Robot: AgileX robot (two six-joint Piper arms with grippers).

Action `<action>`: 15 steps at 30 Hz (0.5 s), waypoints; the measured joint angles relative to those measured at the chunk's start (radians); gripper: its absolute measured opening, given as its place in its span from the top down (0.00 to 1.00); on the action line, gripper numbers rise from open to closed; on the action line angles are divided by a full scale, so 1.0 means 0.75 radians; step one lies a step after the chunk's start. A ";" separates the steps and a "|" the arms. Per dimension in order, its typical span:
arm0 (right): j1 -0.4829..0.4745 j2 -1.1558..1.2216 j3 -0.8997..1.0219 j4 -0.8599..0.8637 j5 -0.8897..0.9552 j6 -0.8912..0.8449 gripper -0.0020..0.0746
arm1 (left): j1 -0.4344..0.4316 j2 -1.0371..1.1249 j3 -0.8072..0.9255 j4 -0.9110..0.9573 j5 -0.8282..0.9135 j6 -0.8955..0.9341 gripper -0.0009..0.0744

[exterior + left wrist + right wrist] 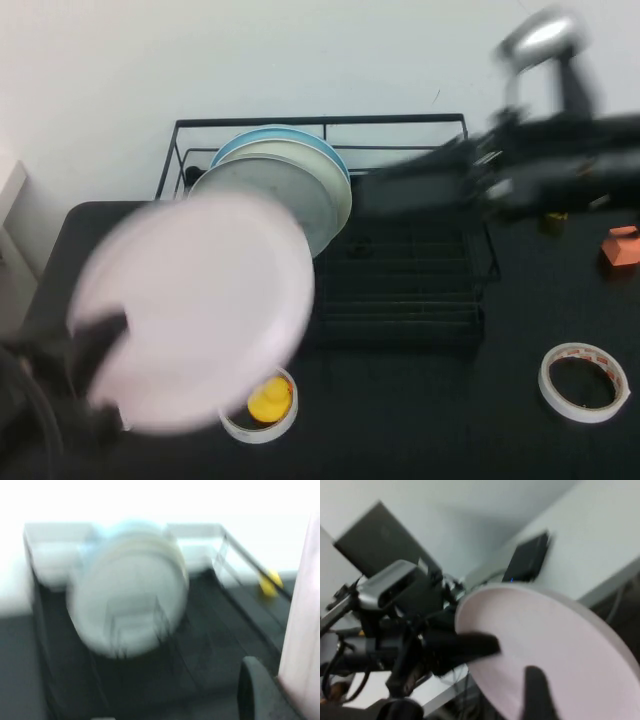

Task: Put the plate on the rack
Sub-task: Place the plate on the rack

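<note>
The very pale pink plate (195,305) is held tilted above the table's front left, in front of the black wire rack (410,295). My left gripper (95,335) is shut on the plate's lower left rim. In the left wrist view one finger (255,690) lies against the plate's edge (302,625), facing the rack (225,615). My right gripper (385,190) hovers blurred above the rack's middle. The right wrist view looks at the plate's face (555,645) with the left arm (420,650) behind it.
A grey-white plate (290,190), a cream plate (338,175) and a light blue plate (270,133) stand in the rack's left part. A tape roll holding a yellow toy (268,400) lies at the front. Another tape roll (583,381) and an orange object (622,245) lie right.
</note>
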 joint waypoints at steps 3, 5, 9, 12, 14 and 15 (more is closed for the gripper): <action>-0.104 -0.094 0.000 -0.033 0.034 -0.002 0.62 | 0.000 0.044 -0.121 -0.003 -0.096 0.178 0.87; -0.138 -0.160 -0.001 -0.123 0.044 -0.002 0.81 | 0.000 0.108 -0.207 -0.005 -0.154 0.303 0.87; -0.147 -0.274 -0.001 -0.386 0.066 0.000 0.94 | 0.000 0.294 -0.373 -0.010 -0.201 0.512 0.87; -0.147 -0.368 -0.001 -0.583 0.087 0.011 0.96 | 0.000 0.472 -0.515 -0.010 -0.202 0.693 0.87; -0.147 -0.427 -0.001 -0.724 0.093 0.056 0.96 | 0.000 0.578 -0.605 -0.010 -0.188 0.817 0.87; -0.147 -0.458 -0.001 -0.805 0.096 0.094 0.96 | 0.000 0.637 -0.639 -0.010 -0.177 0.872 0.87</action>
